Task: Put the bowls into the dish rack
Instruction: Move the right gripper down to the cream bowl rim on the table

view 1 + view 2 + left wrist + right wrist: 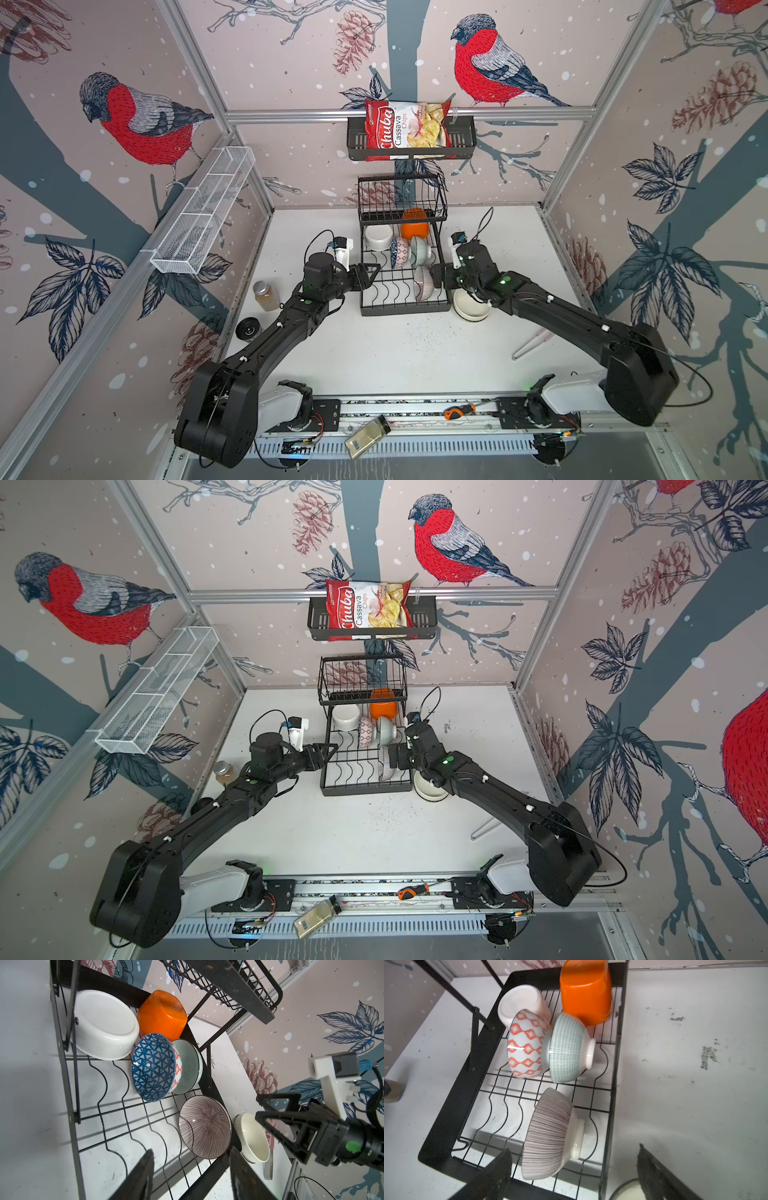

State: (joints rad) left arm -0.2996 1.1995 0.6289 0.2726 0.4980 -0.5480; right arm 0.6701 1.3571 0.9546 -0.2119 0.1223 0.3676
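Cream bowl (470, 311) upright on the bench (395, 353), just beside the dish rack (405, 309). Five more bowls (153, 1067) already racked. Right tool (257, 1106) and left tool (374, 274) both open, holding nothing. Hard, smooth, slippery, easy to break; best pinched at the rim.

We see a robotics lab test cell dressed as a kitchen: bird-print wall panels (141, 120) in an aluminium frame (407, 114) enclose a scuffed white surface (395, 353). Two black robot arms (266, 345) mount on a front rail (419, 430) where a screwdriver (459, 411) lies. A dish rack (405, 309) and a chip bag (405, 124) give the kitchen look.
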